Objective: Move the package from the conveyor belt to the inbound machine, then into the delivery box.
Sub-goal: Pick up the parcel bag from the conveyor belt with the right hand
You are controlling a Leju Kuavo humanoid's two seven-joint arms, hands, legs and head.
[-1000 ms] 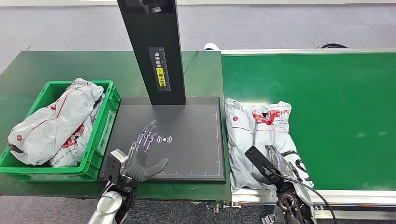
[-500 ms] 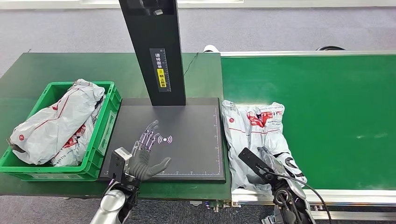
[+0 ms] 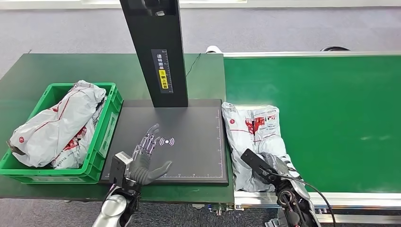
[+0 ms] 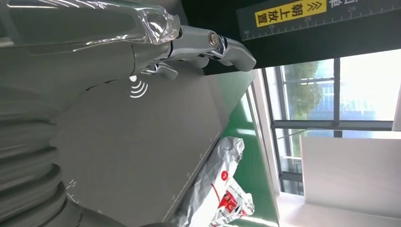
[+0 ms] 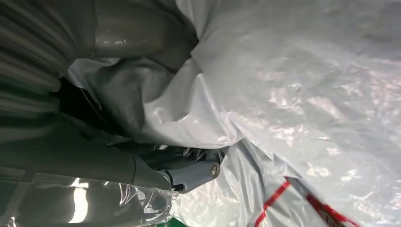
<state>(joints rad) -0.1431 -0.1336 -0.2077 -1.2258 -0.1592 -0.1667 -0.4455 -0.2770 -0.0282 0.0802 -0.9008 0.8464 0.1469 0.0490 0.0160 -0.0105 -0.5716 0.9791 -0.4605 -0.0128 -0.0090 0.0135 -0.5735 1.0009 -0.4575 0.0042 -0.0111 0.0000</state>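
Head view: my right hand (image 3: 273, 166) grips the near end of the package (image 3: 253, 137), the plastic bunched under my fingers.
Package: a grey mailer with red print, lying on the conveyor belt (image 3: 331, 109) just beside the inbound machine (image 3: 189, 137).
Left hand (image 3: 144, 163): open, fingers spread, holding nothing, over the machine's dark plate.
Delivery box (image 3: 101, 137): green, on the surface left of the machine, with grey bagged parcels (image 3: 56, 123) inside.
Right wrist view: crumpled grey plastic pressed against my palm.
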